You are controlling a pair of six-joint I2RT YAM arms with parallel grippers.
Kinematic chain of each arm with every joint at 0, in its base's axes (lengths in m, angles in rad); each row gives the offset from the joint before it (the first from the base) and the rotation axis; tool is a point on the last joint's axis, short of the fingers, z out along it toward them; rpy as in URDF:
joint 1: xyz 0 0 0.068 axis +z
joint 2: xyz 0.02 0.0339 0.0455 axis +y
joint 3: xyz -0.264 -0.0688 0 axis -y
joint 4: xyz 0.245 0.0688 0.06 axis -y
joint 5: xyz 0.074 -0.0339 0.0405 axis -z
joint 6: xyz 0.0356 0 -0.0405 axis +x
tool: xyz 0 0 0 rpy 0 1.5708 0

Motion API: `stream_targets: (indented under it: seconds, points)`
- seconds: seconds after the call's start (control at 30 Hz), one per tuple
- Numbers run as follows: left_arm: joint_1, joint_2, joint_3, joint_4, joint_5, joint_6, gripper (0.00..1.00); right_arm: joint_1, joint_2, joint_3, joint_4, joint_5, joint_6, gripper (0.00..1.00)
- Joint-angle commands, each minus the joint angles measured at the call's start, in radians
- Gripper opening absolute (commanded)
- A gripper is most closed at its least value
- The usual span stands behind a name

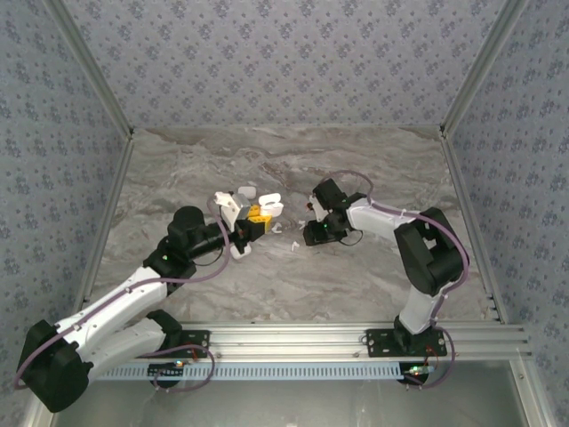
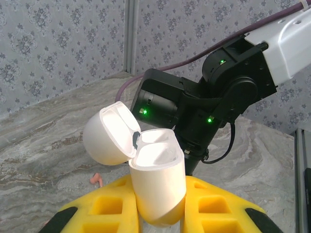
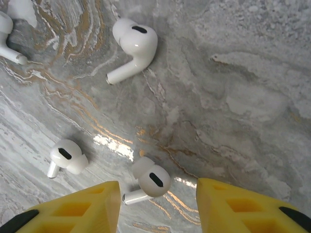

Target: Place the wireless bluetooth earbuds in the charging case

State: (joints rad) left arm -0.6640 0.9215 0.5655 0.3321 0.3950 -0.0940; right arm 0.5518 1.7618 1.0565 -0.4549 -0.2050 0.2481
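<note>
One earbud (image 3: 150, 180) sits loose between the part-open fingers (image 3: 82, 208) of the right pincer (image 3: 158, 199), so an off-centre squeeze could flick it away, while the left pincer (image 2: 158, 213) clamps the charging case (image 2: 158, 174).

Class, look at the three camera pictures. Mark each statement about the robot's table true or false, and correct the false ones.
1. The left hand grips a white charging case whose lid is open. True.
2. The earbuds lying under the right hand are red. False: the earbuds in its wrist view are white.
3. The right hand's fingers are pressed together. False: they stand apart, with one white earbud lying on the table between them.
4. The table has a grey marbled surface. True.
</note>
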Motion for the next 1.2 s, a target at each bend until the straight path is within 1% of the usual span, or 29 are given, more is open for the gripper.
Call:
stream_targets:
  seconds: [0.0, 0.17, 0.37, 0.53, 0.73, 0.87, 1.0, 1.17]
  points:
    - [-0.008, -0.021, 0.003, 0.002, -0.011, 0.011, 0.0, 0.007, 0.028, 0.027, -0.001, 0.006, 0.018, 0.45]
    - [-0.008, -0.022, 0.004, -0.005, -0.013, 0.013, 0.0, 0.017, 0.055, 0.046, -0.008, 0.005, 0.014, 0.39]
    - [-0.008, -0.024, 0.004, -0.013, -0.017, 0.013, 0.0, 0.023, 0.054, 0.048, -0.011, -0.001, 0.003, 0.27]
    - [-0.008, -0.021, 0.004, -0.011, -0.019, 0.012, 0.0, 0.023, -0.004, 0.046, -0.028, 0.027, -0.03, 0.25]
    - [-0.008, -0.005, -0.005, 0.024, -0.015, -0.009, 0.0, 0.022, -0.136, 0.044, -0.062, 0.066, -0.118, 0.25]
    - [-0.008, 0.027, -0.012, 0.082, 0.012, -0.05, 0.0, 0.019, -0.265, 0.042, -0.076, 0.088, -0.217, 0.24]
    - [-0.008, 0.072, -0.009, 0.134, 0.063, -0.084, 0.0, 0.02, -0.416, 0.043, -0.05, 0.069, -0.334, 0.24]
    - [-0.008, 0.126, 0.01, 0.175, 0.118, -0.107, 0.0, 0.049, -0.542, 0.061, 0.0, 0.043, -0.476, 0.24]
